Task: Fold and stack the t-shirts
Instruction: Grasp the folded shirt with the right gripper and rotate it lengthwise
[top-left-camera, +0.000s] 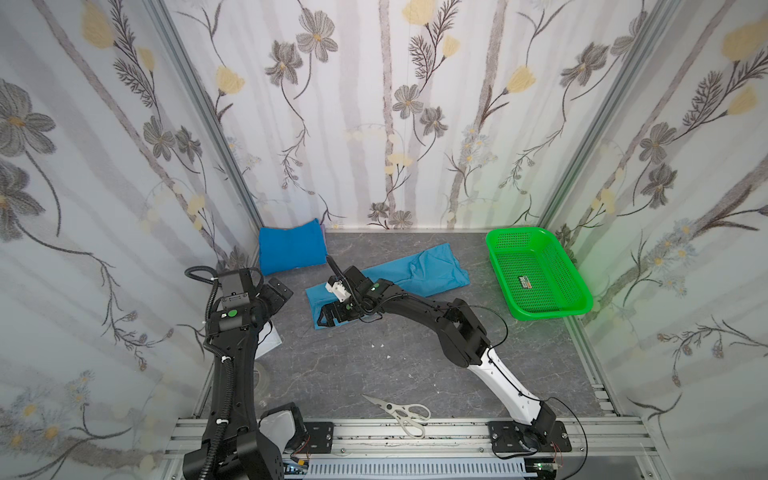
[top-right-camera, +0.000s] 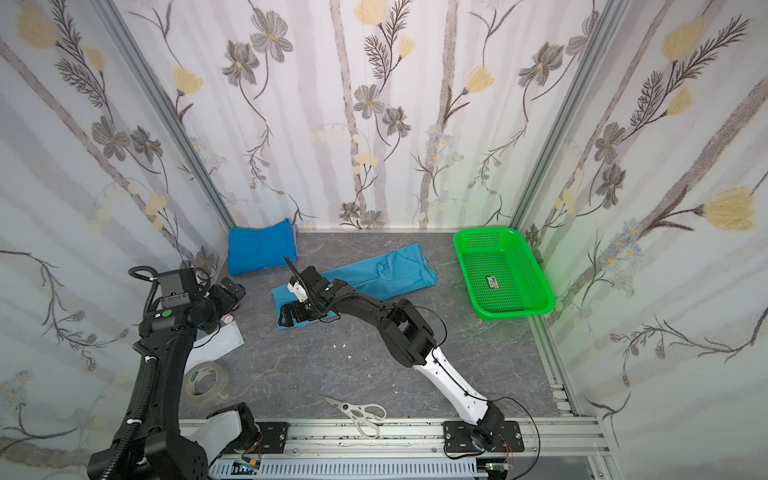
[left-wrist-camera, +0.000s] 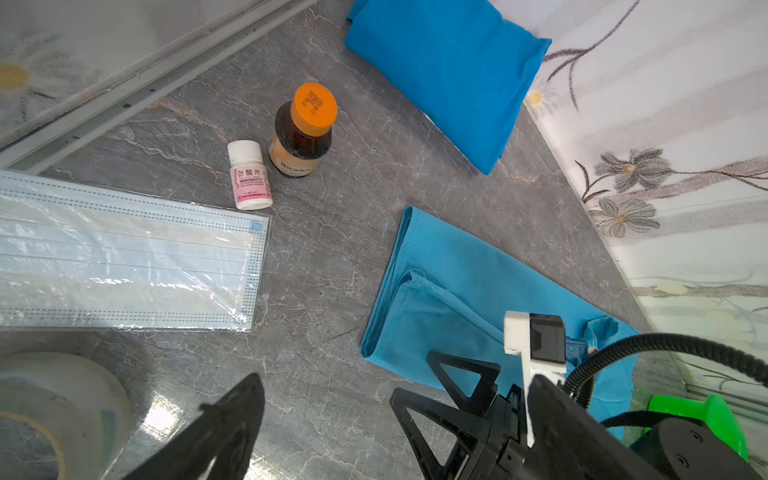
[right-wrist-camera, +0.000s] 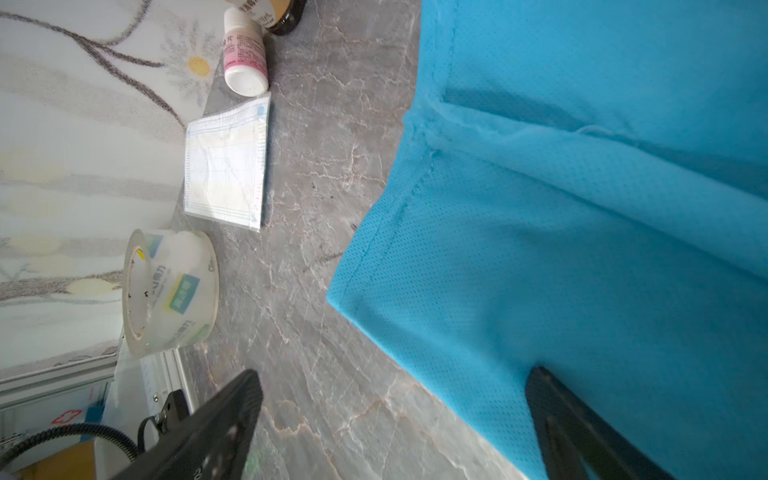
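Left arm (top-left-camera: 232, 374) looms big at lower left in both top views, left gripper (top-left-camera: 276, 291) spread wide, empty, above the left side of the table (top-left-camera: 374, 361). Right gripper (top-left-camera: 330, 316) sits mid-frame, jaws apart, low over the lower-left end of the light sky-blue t-shirt (top-left-camera: 415, 270), a long strip slanting through the centre; darker blue t-shirt (top-left-camera: 291, 249) lies folded left of centre against the back wall. Green basket (top-left-camera: 548, 312) at right, scissors (top-left-camera: 405, 413) bottom centre.

Top views overhead, downward — wrist views close, sharing sky-blue t-shirt (left-wrist-camera: 478, 282)

Tabletop (top-left-camera: 374, 361): light t-shirt (top-left-camera: 419, 270), dark t-shirt (top-left-camera: 291, 247), basket (top-left-camera: 552, 312), scissors (top-left-camera: 401, 411)
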